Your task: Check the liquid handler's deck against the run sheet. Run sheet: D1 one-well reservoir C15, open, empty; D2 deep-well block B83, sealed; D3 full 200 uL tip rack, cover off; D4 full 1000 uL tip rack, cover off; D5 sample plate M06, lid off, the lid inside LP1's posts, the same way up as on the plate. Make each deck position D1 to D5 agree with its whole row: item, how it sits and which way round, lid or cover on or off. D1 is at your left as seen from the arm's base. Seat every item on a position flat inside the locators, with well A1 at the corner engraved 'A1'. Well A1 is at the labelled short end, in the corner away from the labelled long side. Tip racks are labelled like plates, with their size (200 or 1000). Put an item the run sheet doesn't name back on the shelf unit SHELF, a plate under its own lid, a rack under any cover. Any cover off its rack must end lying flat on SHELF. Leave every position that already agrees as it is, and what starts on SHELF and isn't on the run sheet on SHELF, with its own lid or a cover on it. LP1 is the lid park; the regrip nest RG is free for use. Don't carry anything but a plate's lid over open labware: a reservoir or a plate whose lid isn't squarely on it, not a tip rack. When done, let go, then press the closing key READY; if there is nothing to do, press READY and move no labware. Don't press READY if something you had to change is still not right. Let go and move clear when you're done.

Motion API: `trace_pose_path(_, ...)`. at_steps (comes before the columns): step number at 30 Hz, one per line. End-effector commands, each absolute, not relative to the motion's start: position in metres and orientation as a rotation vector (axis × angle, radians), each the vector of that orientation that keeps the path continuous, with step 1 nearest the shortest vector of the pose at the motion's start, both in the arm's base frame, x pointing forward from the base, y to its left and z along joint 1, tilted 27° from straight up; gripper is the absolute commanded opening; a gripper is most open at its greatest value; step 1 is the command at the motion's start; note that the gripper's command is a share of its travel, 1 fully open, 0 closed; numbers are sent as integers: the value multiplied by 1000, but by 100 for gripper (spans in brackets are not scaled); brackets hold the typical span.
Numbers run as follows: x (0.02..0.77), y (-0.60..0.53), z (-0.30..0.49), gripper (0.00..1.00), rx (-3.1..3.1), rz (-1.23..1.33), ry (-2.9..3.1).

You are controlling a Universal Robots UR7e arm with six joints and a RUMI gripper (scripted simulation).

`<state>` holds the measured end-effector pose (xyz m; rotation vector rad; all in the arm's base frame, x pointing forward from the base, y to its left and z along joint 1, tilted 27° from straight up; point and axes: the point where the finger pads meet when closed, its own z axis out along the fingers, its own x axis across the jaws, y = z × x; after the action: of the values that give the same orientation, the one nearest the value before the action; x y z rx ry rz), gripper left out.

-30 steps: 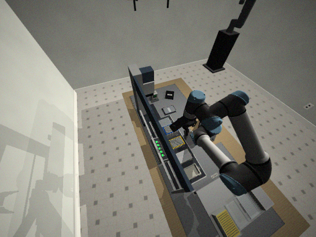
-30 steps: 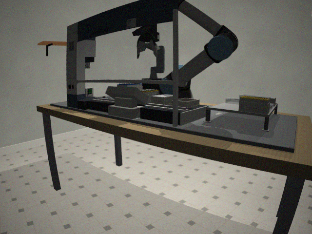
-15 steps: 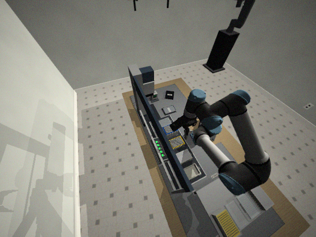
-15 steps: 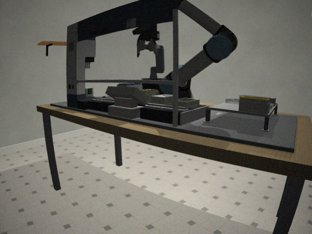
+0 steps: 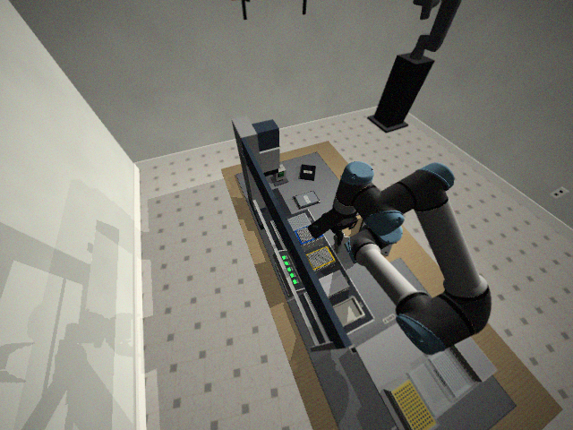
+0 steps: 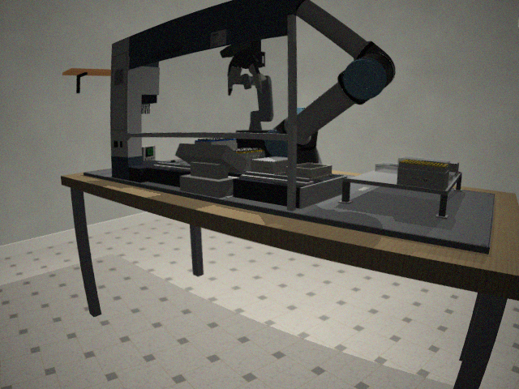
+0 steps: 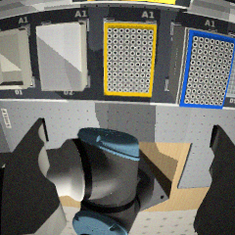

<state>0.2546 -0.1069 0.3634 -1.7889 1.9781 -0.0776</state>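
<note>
- Claw hangs high above the deck row, fingers spread wide, gripping nothing.
- Yellow-rimmed tip rack sits uncovered in its slot, next to the blue-rimmed tip rack.
- Open trough sits at the row's far left, a sealed-looking block beside it.
- Another yellow rack stands on the shelf at the table end.

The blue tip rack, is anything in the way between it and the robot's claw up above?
Nothing visible. The gripper hangs open and empty high over the deck, and the blue tip rack sits uncovered with only air above it. The handler's dark crossbeam runs alongside the row, not over it.
</note>
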Motion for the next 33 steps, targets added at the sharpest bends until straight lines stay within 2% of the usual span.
trace_pose_path(1, 255, -107, 364, 82, -1789, -78, 1978)
trace_pose_path(17, 255, -107, 364, 82, -1789, -78, 1978)
trace_pose_path(33, 191, -95, 330, 82, -1789, -78, 1978)
